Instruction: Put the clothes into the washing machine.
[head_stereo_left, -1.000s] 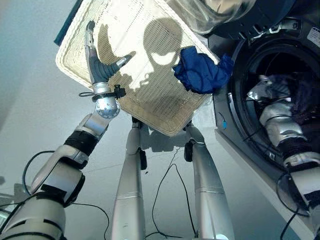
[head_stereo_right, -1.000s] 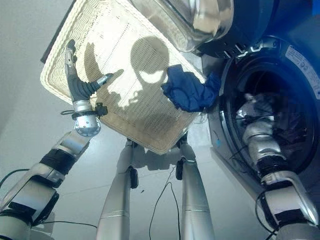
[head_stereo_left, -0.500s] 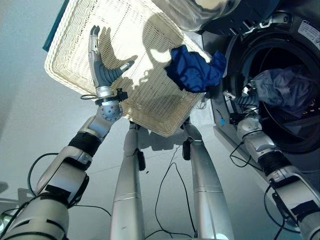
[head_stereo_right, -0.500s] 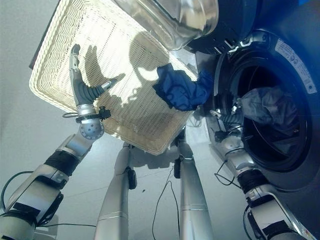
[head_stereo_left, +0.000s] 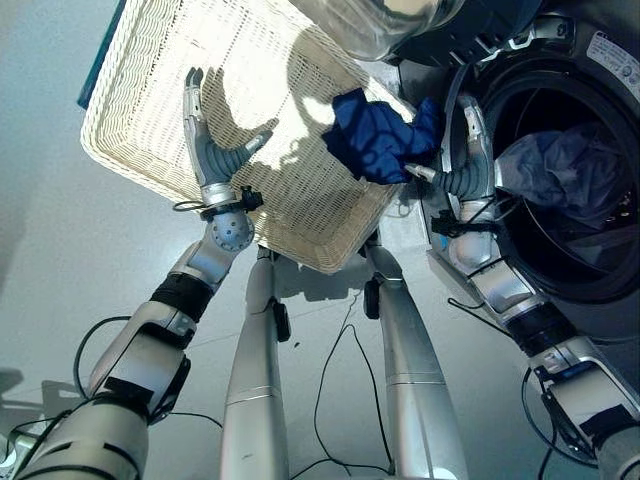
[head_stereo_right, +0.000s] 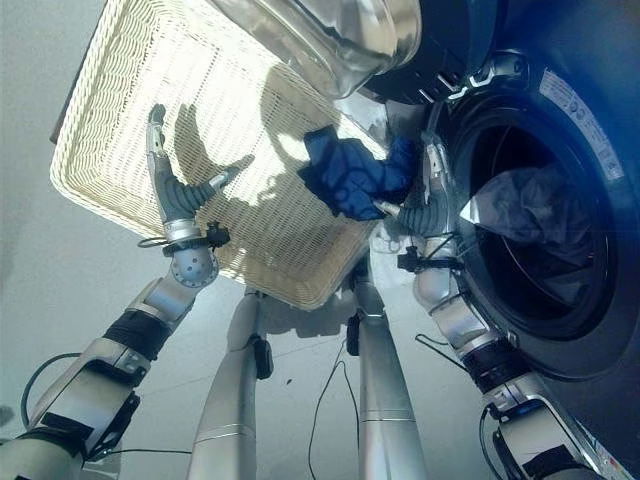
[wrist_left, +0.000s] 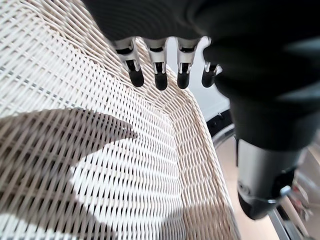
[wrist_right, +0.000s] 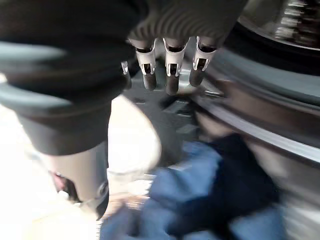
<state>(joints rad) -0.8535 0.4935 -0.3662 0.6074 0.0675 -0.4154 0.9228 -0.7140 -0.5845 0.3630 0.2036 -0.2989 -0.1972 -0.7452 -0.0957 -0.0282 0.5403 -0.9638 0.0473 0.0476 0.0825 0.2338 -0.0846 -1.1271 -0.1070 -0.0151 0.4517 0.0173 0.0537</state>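
Grey garment in washing machine; blue garment left at basket corner. Right hand and left hand open, empty.

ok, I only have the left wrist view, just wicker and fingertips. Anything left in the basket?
Observer: Yes, one blue garment lies at the corner of the basket nearest the washing machine.
Operator: Other arm?
Observer: The right hand is right beside that garment, fingers straight, holding nothing.
Operator: Inside the machine?
Observer: A grey garment lies in the open drum.
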